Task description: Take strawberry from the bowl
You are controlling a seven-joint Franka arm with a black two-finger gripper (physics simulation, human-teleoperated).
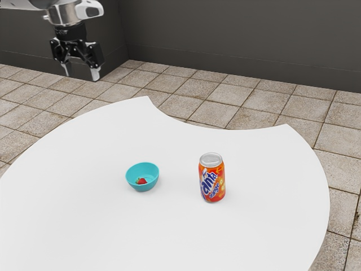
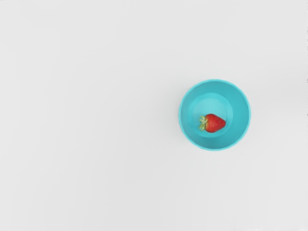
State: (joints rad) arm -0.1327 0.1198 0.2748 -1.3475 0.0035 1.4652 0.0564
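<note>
Your end effector [image 1: 81, 72] hangs at about eleven o'clock from the bowl [image 1: 134, 181] as the exterior view lays it out, high and well apart from it. Its two fingers stand wide, with nothing between them. The strawberry [image 1: 141, 181] lies inside the bowl, and the bowl rests upright on the white table [image 1: 73, 226]. At three o'clock from the bowl in that same view, a Fanta can [image 1: 212, 183] stands upright, apart from it.

From the wrist view, you look down into the bowl's open mouth. The strawberry lies on its side on the bowl's floor, its leafy cap [image 2: 203, 123] nearer the wall than the bowl's middle is.

None of the taking is done: you have no grip and no lift. As I judge it, you have the approach, the descent inside the rim, the closing and the raising clear all left to do. You would do well to centre over the fruit first, since a finger could catch the rim and tip the bowl.
</note>
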